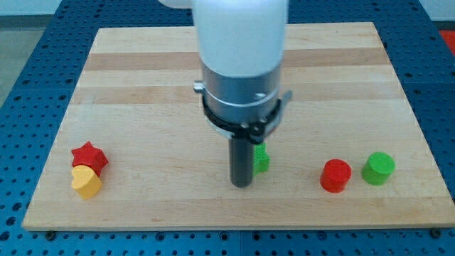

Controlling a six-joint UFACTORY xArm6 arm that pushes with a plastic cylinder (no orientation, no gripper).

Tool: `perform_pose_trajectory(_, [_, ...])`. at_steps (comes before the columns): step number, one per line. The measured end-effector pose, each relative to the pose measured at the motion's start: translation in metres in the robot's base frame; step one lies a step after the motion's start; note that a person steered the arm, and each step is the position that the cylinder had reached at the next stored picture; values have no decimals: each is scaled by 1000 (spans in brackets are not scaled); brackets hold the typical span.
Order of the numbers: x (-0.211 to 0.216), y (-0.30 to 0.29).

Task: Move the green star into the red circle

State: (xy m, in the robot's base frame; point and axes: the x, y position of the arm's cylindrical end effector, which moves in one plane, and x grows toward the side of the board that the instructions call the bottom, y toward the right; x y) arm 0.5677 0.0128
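Observation:
The green star (261, 158) lies at the board's lower middle, mostly hidden behind my rod, so only its right part shows. My tip (242, 185) rests on the board right at the star's left side, touching or nearly touching it. The red circle (335, 176) stands to the view's right of the star, about a hundred pixels away, near the board's bottom edge.
A green circle (378, 168) stands just right of the red circle. A red star (89, 156) and a yellow heart (87, 182) sit together at the lower left. The wooden board (142, 78) lies on a blue perforated table.

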Motion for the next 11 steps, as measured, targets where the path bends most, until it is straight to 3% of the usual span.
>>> perform_pose_trajectory(3, [-43, -48])
perform_pose_trajectory(7, [-38, 85])
perform_pose_trajectory(8, [-38, 93])
perform_pose_trajectory(9, [-77, 101])
perform_pose_trajectory(11, [-234, 109])
